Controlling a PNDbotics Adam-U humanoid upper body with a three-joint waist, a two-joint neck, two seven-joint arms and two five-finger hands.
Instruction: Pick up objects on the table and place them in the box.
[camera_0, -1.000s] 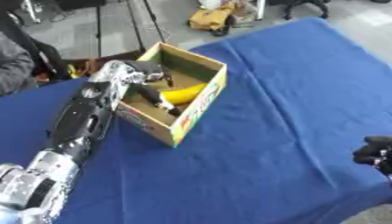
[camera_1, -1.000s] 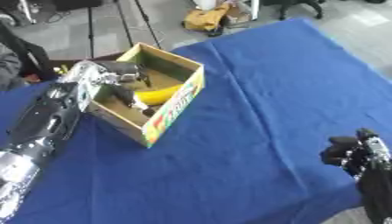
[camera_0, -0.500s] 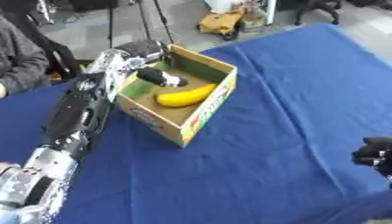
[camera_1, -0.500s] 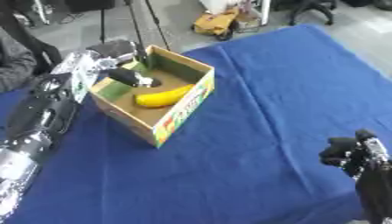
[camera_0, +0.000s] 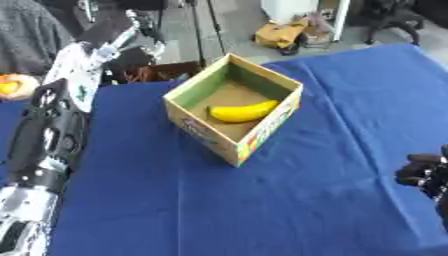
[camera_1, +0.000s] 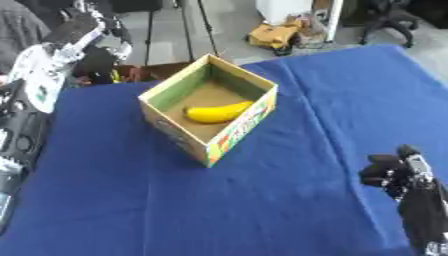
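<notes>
Since a second ago you had drawn your left hand (camera_0: 131, 31) up and out of the box (camera_0: 234, 113), well past its far-left corner; the head had tilted too, so the box's shift in view was only the camera. The dark shape beside the banana (camera_0: 242, 111) half a second back was a finger of that hand.

That banana lay on the box floor, curved, near the right wall, apart from any hand. The box sat open-topped on the blue table (camera_0: 306, 200), askew to you, with one corner pointing at your chest; that left the mouth open to a reach from either side.

Your left hand hung high over the table's far edge, arm stretched; it was blurred, and I could not tell whether its fingers were curled or straight. Your right hand (camera_1: 392, 171) hovered at the lower right, fingers curled and holding nothing.

No other loose object showed on the cloth, so the task looked close to finished.
</notes>
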